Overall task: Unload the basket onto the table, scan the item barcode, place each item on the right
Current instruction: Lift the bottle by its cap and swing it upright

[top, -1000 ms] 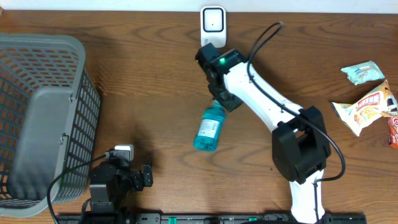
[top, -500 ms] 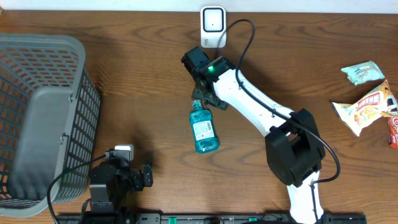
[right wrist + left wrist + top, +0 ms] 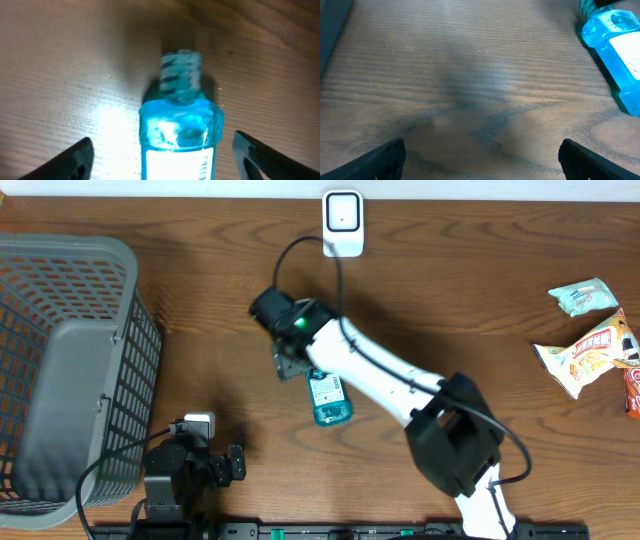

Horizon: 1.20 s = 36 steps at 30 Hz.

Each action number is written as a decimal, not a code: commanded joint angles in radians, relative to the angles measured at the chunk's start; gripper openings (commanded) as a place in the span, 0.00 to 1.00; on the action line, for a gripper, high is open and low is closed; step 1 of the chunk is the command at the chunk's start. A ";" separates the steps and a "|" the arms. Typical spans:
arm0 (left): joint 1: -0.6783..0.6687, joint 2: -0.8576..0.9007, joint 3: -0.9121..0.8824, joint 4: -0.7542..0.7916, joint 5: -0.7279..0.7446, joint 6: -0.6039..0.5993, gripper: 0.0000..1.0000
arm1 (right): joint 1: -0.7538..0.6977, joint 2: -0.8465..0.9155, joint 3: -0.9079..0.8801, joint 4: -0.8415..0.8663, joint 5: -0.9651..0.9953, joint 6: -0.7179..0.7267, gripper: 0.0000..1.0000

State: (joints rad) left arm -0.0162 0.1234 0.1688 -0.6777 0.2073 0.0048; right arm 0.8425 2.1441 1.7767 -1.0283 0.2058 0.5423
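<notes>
A blue bottle (image 3: pixel 329 398) with a white label lies flat on the wooden table, cap pointing away from me. My right gripper (image 3: pixel 289 361) hangs over its neck end, open. In the right wrist view the bottle (image 3: pixel 180 131) lies between the spread fingers (image 3: pixel 75 159) without touching them, and a barcode (image 3: pixel 204 166) shows at the label's edge. A white scanner (image 3: pixel 342 222) stands at the table's far edge. My left gripper (image 3: pixel 482 157) is open over bare wood near the front left, with the bottle (image 3: pixel 615 47) at its upper right.
A grey mesh basket (image 3: pixel 125 330) fills the left side. Snack packets (image 3: pixel 585 296) (image 3: pixel 590 355) lie at the far right. The right arm stretches diagonally across the middle of the table.
The right gripper has gone from shut to open. The bottle still lies on the table, and the arm has swung left.
</notes>
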 commanded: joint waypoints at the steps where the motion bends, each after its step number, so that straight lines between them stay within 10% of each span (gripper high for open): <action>1: 0.000 -0.002 -0.005 -0.011 0.001 0.010 0.98 | 0.071 0.055 -0.004 -0.007 0.196 -0.064 0.87; 16: 0.000 -0.002 -0.005 -0.011 0.001 0.010 0.98 | 0.088 0.198 -0.004 -0.091 0.372 0.008 0.70; 24: 0.000 -0.002 -0.005 -0.012 0.001 0.010 0.98 | 0.072 0.277 -0.005 -0.132 0.141 -0.019 0.10; 36: 0.000 -0.002 -0.005 -0.012 0.001 0.010 0.98 | 0.032 0.268 0.025 -0.127 -0.087 -0.157 0.01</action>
State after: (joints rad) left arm -0.0162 0.1234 0.1688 -0.6777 0.2073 0.0048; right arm 0.9035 2.3222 1.8282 -1.1862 0.5434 0.4778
